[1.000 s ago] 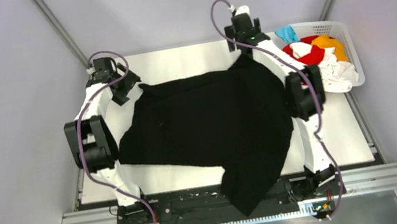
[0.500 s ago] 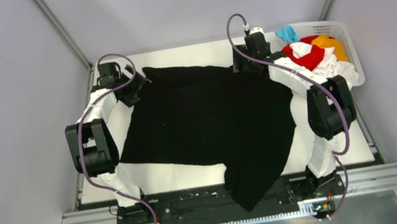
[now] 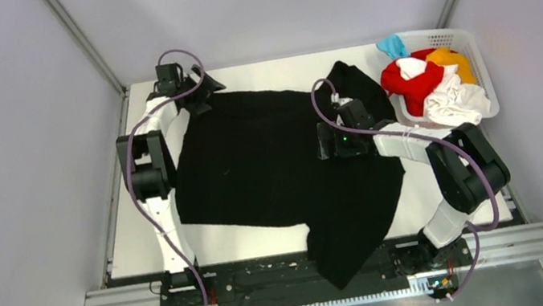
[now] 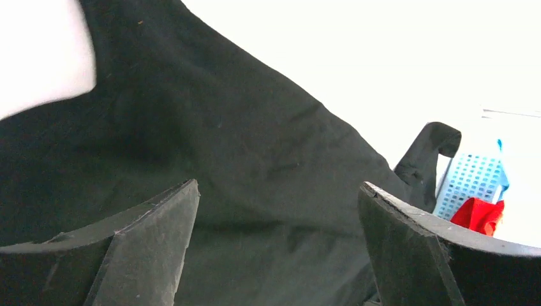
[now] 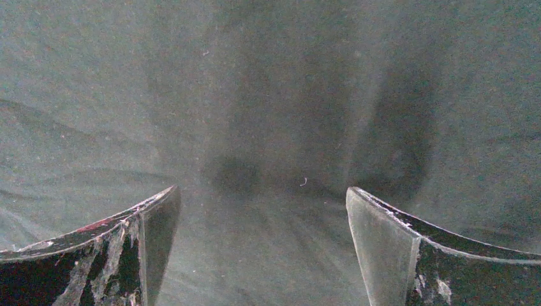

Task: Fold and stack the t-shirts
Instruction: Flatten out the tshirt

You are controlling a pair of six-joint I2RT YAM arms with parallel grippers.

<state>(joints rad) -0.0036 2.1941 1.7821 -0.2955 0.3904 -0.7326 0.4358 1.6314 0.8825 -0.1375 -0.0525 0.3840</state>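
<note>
A large black t-shirt (image 3: pixel 269 161) lies spread on the white table (image 3: pixel 458 174). One sleeve (image 3: pixel 350 78) is bunched at the back next to the basket, and a corner (image 3: pixel 345 260) hangs over the front edge. My left gripper (image 3: pixel 206 88) stands open at the shirt's far left corner, with black cloth (image 4: pixel 210 146) below its empty jaws (image 4: pixel 277 191). My right gripper (image 3: pixel 329 143) hovers open over the shirt's right half; between its fingertips (image 5: pixel 263 191) there is only flat black cloth (image 5: pixel 268 95). Red (image 3: pixel 412 83), white (image 3: pixel 456 103), orange-yellow (image 3: pixel 450 57) and light blue (image 3: pixel 392 46) t-shirts sit piled in the basket.
The white lattice basket (image 3: pixel 482 64) stands at the back right corner, also showing in the left wrist view as the basket (image 4: pixel 472 178). Grey walls close in the table on three sides. A metal rail (image 3: pixel 509 243) runs along the front edge.
The right gripper moved forward from near the shirt's far right corner over the shirt. The left gripper moved farther back. The shirt's far edge now lies bunched near the basket.
</note>
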